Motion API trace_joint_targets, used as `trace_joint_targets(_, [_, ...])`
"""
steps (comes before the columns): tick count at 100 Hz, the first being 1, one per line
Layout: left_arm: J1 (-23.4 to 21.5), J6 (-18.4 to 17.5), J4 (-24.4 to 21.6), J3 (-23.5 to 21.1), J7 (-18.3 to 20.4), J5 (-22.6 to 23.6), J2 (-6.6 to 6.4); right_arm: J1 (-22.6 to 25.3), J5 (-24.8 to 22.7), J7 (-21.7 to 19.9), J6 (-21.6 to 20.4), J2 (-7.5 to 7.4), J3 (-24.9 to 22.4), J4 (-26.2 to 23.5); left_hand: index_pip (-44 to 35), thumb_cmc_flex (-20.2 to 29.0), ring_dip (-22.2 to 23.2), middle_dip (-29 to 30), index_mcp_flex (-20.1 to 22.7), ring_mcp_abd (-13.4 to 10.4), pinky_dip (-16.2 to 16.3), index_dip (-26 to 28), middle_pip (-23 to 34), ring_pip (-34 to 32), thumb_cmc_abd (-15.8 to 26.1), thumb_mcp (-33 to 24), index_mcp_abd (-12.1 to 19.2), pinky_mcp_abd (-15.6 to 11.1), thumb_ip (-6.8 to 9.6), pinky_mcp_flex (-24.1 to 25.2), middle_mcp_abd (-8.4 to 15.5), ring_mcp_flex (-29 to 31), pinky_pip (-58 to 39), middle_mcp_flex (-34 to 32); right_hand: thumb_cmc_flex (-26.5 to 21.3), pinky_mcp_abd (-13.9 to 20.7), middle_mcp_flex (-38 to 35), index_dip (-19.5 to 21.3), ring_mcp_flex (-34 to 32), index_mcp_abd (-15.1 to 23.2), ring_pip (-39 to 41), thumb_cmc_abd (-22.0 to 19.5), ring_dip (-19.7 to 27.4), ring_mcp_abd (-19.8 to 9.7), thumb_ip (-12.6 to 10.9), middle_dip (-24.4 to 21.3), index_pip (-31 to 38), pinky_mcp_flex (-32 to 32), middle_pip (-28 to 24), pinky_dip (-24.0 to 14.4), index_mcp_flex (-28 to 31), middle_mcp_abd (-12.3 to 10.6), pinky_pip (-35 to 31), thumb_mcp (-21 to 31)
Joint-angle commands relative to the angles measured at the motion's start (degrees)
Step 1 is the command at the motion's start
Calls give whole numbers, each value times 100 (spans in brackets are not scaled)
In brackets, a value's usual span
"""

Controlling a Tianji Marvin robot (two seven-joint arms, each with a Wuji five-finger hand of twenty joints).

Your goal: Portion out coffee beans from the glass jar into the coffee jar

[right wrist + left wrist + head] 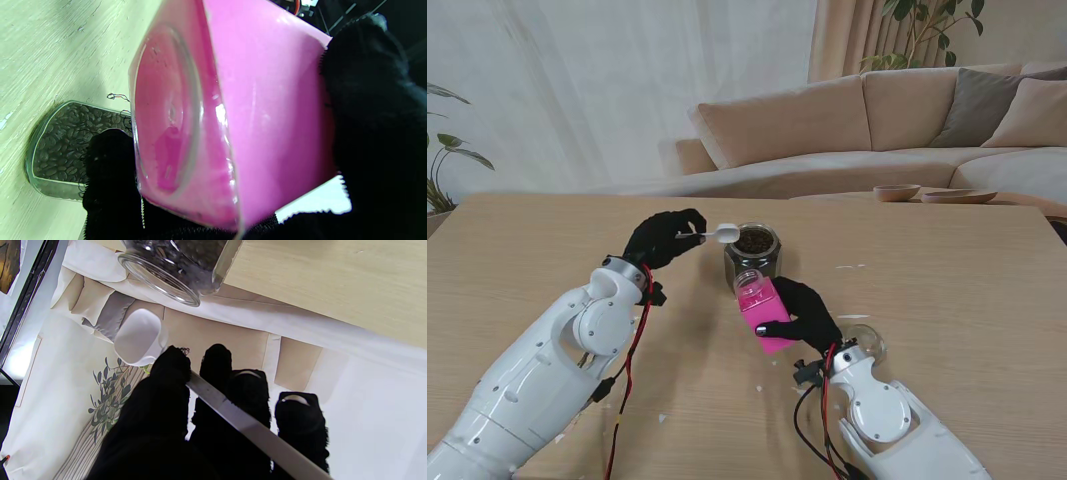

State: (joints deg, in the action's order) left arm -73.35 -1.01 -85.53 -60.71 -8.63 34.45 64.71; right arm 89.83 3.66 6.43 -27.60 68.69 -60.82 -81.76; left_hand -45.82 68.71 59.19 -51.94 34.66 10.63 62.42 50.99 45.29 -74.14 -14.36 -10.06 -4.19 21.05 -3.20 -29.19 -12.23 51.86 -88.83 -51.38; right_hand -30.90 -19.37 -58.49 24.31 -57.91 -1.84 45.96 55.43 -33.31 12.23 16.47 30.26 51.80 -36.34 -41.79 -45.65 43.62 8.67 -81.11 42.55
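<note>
Left hand of mine pinched a white scoop by its handle, the bowl hanging just beside the rim of the glass jar of beans on the table. My right hand gripped the pink coffee jar, tilted, just nearer to me than the glass one.

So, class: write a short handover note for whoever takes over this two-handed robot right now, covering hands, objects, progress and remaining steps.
Left hand: shut on the white plastic scoop, its bowl beside the rim of the clear glass jar of coffee beans; the bowl's contents cannot be seen.
Right hand: shut on the pink square coffee jar, tilted, mouth open, just nearer to me than the glass jar.
Done: both items gripped. The pink jar looks empty.
Left: scoop beans, tip them into the pink jar.
</note>
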Motion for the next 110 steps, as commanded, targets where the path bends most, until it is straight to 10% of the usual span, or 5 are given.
trace_joint_targets(1, [128, 59, -21, 93, 91, 38, 123, 11, -4, -84, 28, 22, 2, -17, -872, 526, -1, -37, 221, -56, 96, 357, 6, -58, 470, -420, 318, 137, 207, 16, -92, 151, -65, 110, -1457, 64, -451, 193, -403, 1134, 553, -1058, -176, -280, -230, 165, 959, -13, -576, -109, 730, -523, -193, 1678])
trace_joint_targets(110, [1577, 1389, 627, 1868, 606, 868, 176, 223, 28, -119, 148, -16, -253, -268, -819, 526, -18, -24, 180, -137, 12, 385, -2, 20, 489, -359, 372, 39, 249, 42, -32, 127, -38, 129, -1465, 64, -442, 183, -384, 1113, 570, -1077, -180, -268, -225, 170, 965, -12, -590, -104, 722, -506, -194, 1652])
